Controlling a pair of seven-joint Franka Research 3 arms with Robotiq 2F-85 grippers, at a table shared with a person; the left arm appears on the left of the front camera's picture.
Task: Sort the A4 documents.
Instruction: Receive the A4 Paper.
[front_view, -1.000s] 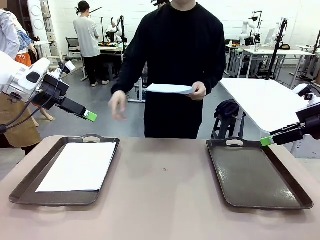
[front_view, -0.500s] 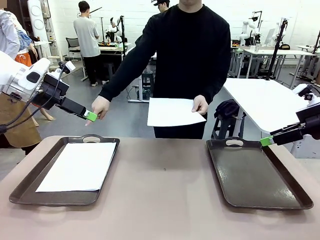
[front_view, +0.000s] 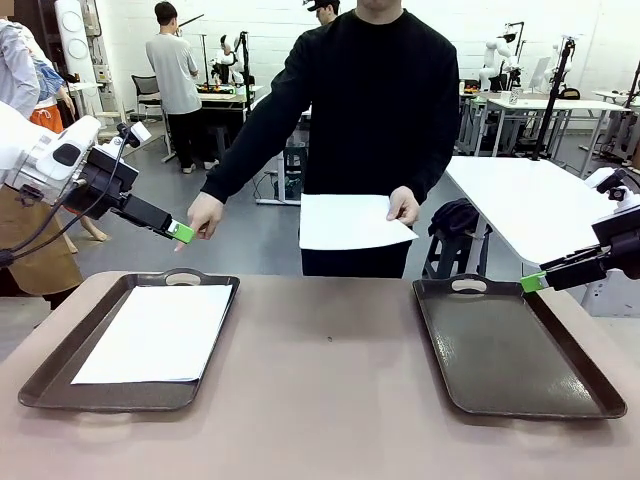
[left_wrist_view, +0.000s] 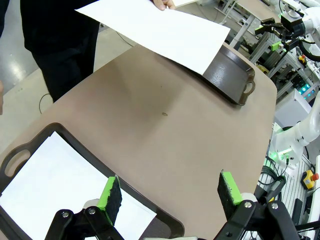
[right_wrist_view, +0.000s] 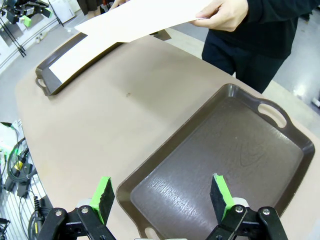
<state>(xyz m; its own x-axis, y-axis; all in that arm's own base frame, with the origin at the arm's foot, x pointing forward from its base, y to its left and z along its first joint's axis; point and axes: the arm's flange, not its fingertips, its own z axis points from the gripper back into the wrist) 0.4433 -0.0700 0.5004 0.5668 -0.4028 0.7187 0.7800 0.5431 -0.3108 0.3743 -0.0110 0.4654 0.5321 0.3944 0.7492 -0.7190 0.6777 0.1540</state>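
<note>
Front view: a person across the worktop (front_view: 330, 400) holds one A4 sheet (front_view: 352, 222) level in one hand (front_view: 404, 206), above the far edge and between the two trays, apparently offering it for sorting. The other hand (front_view: 203, 215) points down toward the left tray, perhaps signalling which arm should take it. A second sheet (front_view: 158, 332) lies flat in the left tray (front_view: 60, 360); the right tray (front_view: 515, 345) holds nothing. Left tool: fingers well apart, raised above its tray. Right tool (right_wrist_view: 161, 195): fingers likewise spread, poised over the near end of the right tray, gripping nothing. Both appear ready to receive.
</note>
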